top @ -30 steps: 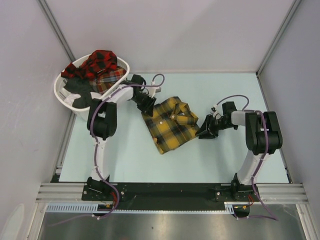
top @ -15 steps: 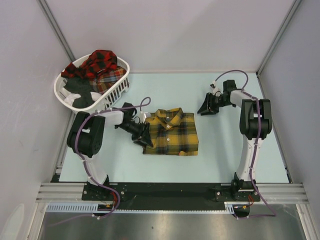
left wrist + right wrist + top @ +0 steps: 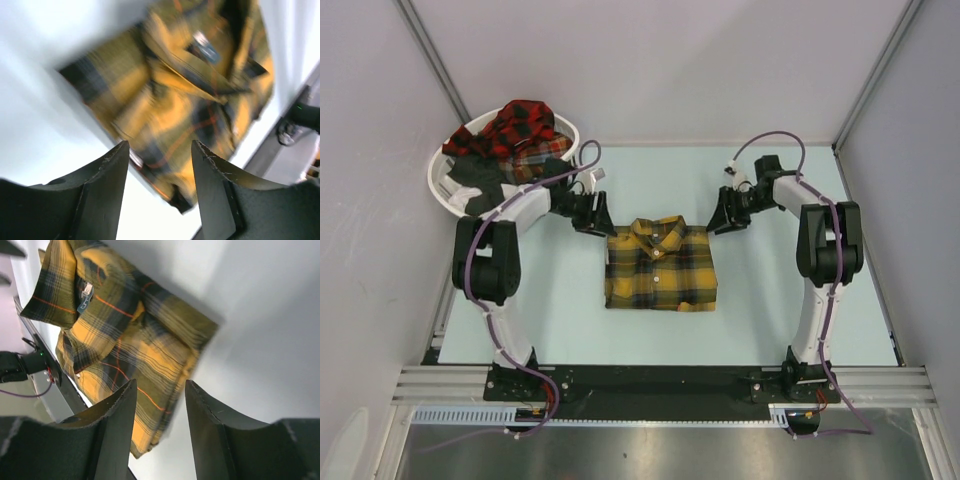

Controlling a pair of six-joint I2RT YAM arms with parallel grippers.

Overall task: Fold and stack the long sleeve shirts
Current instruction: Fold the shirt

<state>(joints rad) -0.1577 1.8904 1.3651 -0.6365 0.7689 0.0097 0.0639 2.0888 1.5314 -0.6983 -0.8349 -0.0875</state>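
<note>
A mustard-yellow plaid long sleeve shirt point(image 3: 658, 265) lies folded in a flat rectangle at the table's middle, collar toward the back. My left gripper point(image 3: 598, 215) hovers just off its back left corner, jaws open with nothing between them point(image 3: 160, 145); the left wrist view shows the shirt point(image 3: 190, 85) blurred beyond the fingers. My right gripper point(image 3: 725, 218) sits off the back right corner, also open and empty point(image 3: 161, 382), looking across the shirt point(image 3: 125, 335). Red-and-black plaid shirts point(image 3: 520, 122) are piled in the basket.
A white laundry basket point(image 3: 433, 175) stands at the back left, holding dark and plaid clothing. Grey walls close in the table on three sides. The arms' mounting rail point(image 3: 660, 385) runs along the near edge.
The yellow shirt went from skewed to squared and flat. My left gripper moved from the shirt's left edge to its back left corner. The right gripper shifted slightly toward the back right corner.
</note>
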